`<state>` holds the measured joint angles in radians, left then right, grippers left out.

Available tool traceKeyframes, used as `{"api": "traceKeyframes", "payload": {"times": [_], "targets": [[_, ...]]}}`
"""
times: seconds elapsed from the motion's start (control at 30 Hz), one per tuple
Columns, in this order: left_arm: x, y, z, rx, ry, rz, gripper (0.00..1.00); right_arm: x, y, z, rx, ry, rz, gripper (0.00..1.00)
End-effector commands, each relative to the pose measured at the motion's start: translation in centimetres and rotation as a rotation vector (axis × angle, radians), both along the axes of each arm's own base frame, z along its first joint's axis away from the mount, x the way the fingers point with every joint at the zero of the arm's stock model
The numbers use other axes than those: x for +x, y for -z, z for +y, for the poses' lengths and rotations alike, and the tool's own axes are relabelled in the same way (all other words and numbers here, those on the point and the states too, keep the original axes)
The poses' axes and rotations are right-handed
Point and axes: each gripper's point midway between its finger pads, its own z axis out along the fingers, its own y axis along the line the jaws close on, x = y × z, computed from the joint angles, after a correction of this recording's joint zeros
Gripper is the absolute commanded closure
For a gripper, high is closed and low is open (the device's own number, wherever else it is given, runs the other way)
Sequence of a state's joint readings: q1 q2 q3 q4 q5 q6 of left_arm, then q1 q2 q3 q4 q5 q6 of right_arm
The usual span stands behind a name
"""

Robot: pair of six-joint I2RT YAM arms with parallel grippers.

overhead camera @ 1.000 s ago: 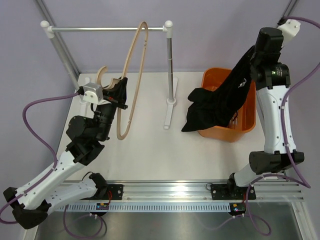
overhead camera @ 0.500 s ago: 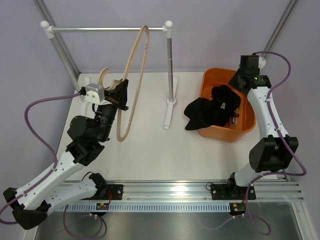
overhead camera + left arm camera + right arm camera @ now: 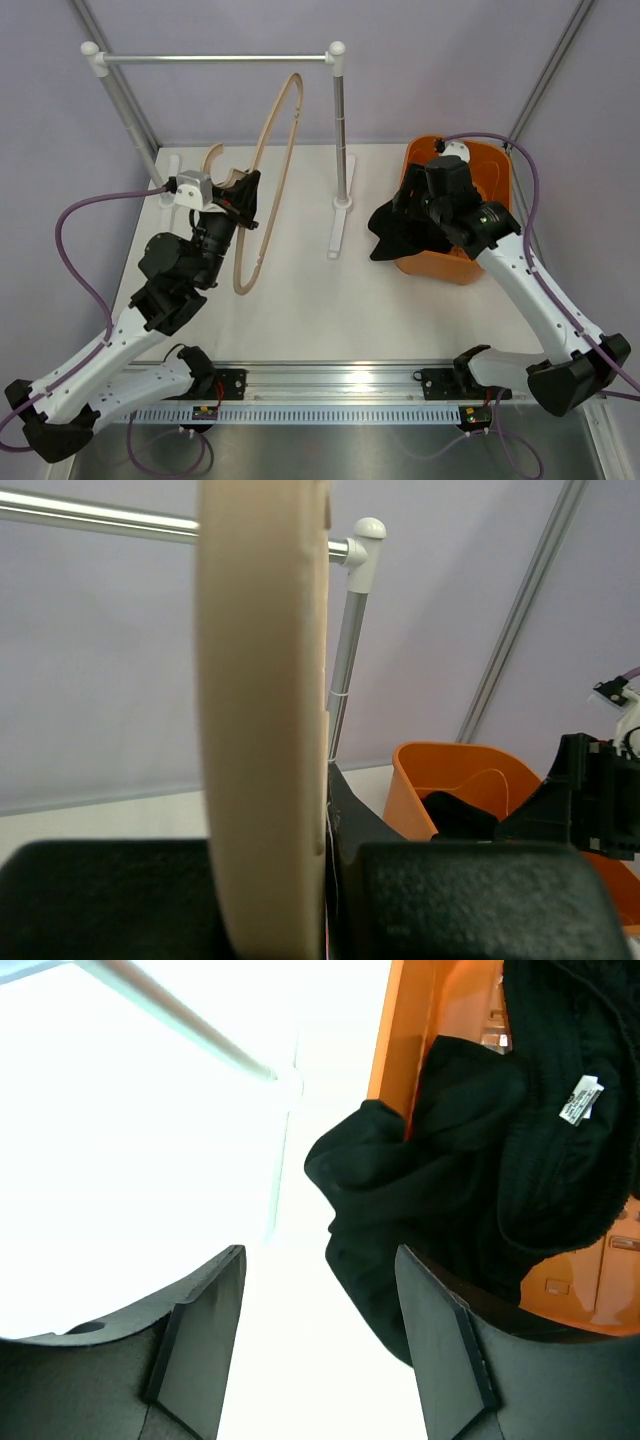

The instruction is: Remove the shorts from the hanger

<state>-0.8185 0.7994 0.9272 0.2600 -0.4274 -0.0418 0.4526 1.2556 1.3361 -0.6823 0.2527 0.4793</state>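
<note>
The light tan wooden hanger is bare and is held tilted on edge between the rail stand's two posts. My left gripper is shut on its frame near the hook. In the left wrist view the hanger fills the gap of my left gripper. The black shorts lie bunched in the orange basket, one part draped over its left rim. My right gripper hovers over that rim. In the right wrist view my right gripper is open and holds nothing, with the shorts just beyond.
The white-and-metal rail stand spans the back, its right post standing between the hanger and the basket. Purple cables loop beside both arms. Slanted frame poles rise at the back corners.
My right gripper has opened and let go of the shorts, which dropped into the basket. The right arm came down and left over the basket's rim. The left arm and hanger barely shifted.
</note>
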Motion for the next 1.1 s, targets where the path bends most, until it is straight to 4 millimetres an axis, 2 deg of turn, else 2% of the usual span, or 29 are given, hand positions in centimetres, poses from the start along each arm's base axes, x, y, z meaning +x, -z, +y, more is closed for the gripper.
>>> {"api": "traceKeyframes", "payload": {"times": [0.0,0.13,0.3,0.37,0.4,0.47,0.5,0.57,0.6,0.63,0.67,0.73,0.77,0.8,0.97,1.07], "targets": [[-0.8,-1.7,1.2,-0.083,-0.007,-0.028,1.00,-0.9,0.7,-1.2,-0.060,0.054,0.002,0.31],[-1.1,-1.6,1.5,-0.084,-0.005,-0.023,1.00,-3.4,3.5,0.8,-0.088,0.014,0.078,0.31],[-1.3,-1.6,1.8,-0.083,-0.007,-0.022,1.00,-6.0,6.5,5.1,-0.046,-0.066,0.108,0.29],[-1.3,-1.5,1.9,-0.080,-0.012,-0.019,1.00,-6.5,7.5,5.8,-0.027,-0.049,0.123,0.28],[-1.3,-1.4,1.9,-0.076,-0.012,-0.015,1.00,-6.6,8.9,5.8,-0.034,-0.037,0.136,0.27],[-1.4,-1.6,1.9,-0.075,-0.009,-0.016,1.00,-6.3,9.8,5.2,-0.031,0.024,0.126,0.25],[-1.4,-1.5,1.9,-0.073,-0.009,-0.015,1.00,-6.5,11.0,4.6,-0.043,0.044,0.131,0.24],[-1.4,-1.5,2.1,-0.065,-0.014,-0.012,1.00,-5.9,11.1,4.0,-0.024,0.107,0.084,0.23],[-1.5,-1.5,2.2,-0.063,-0.017,-0.012,1.00,-6.1,11.9,3.4,-0.031,0.119,0.081,0.22],[-1.5,-1.5,2.3,-0.061,-0.019,-0.011,1.00,-5.6,11.7,3.7,0.002,0.131,0.047,0.20],[-1.6,-1.5,2.4,-0.061,-0.024,-0.013,1.00,-5.6,12.4,3.2,-0.002,0.152,0.035,0.20],[-1.6,-1.5,2.5,-0.060,-0.024,-0.012,1.00,-4.8,12.1,3.6,0.042,0.164,-0.021,0.18],[-1.7,-1.6,2.6,-0.062,-0.022,-0.015,1.00,-4.8,13.0,3.1,0.038,0.178,-0.032,0.18],[-1.7,-1.5,2.5,-0.058,-0.023,-0.013,1.00,-4.0,12.1,3.8,0.090,0.183,-0.085,0.18],[-1.7,-1.5,2.7,-0.052,-0.031,-0.011,1.00,-2.4,11.8,4.3,0.104,0.192,-0.177,0.20],[-1.8,-1.5,2.9,-0.048,-0.036,-0.012,1.00,-1.4,11.4,5.1,0.127,0.194,-0.209,0.26]]}}
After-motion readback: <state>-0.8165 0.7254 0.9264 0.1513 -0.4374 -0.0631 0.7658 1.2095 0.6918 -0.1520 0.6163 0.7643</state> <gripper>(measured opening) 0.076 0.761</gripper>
